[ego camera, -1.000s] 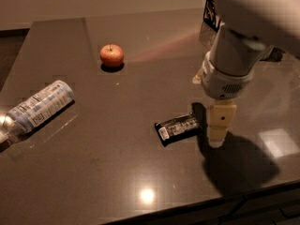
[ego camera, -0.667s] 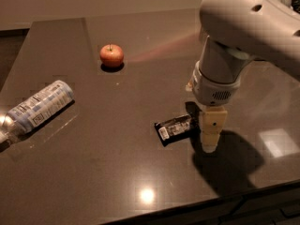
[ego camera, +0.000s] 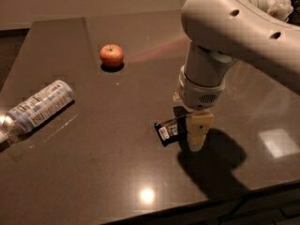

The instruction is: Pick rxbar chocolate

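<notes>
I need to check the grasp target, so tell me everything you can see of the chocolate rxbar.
The rxbar chocolate is a small, flat, rectangular bar in a black wrapper with a white label patch near its left end. It lies flat and slightly angled on the dark table, right of centre. The gripper stands down at its right end, hiding that end; contact cannot be confirmed.
</notes>
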`<state>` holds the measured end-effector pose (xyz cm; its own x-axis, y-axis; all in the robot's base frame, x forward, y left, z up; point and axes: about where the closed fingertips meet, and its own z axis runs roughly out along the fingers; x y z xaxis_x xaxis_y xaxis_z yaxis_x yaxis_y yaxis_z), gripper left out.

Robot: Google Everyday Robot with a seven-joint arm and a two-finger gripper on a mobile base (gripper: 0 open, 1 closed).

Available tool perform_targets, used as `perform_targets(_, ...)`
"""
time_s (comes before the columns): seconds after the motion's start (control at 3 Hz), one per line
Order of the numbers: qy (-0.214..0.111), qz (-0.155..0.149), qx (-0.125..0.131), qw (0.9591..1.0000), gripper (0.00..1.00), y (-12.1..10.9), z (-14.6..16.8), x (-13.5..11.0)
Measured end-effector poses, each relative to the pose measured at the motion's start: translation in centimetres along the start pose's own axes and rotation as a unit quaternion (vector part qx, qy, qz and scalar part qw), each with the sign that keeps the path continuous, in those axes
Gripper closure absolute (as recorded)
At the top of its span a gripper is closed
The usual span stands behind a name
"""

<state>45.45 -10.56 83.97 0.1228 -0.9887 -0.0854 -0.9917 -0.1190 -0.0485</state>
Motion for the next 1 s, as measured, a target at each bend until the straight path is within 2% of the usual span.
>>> perform_targets(0.33, 0.002, -0.009, -0.012, 0.9999, 0.41, 0.11, 0.62, -0.49)
perform_targets(1.0, 0.002, -0.008, -0.018, 0.9998, 0.88, 0.10, 0.32, -0.46)
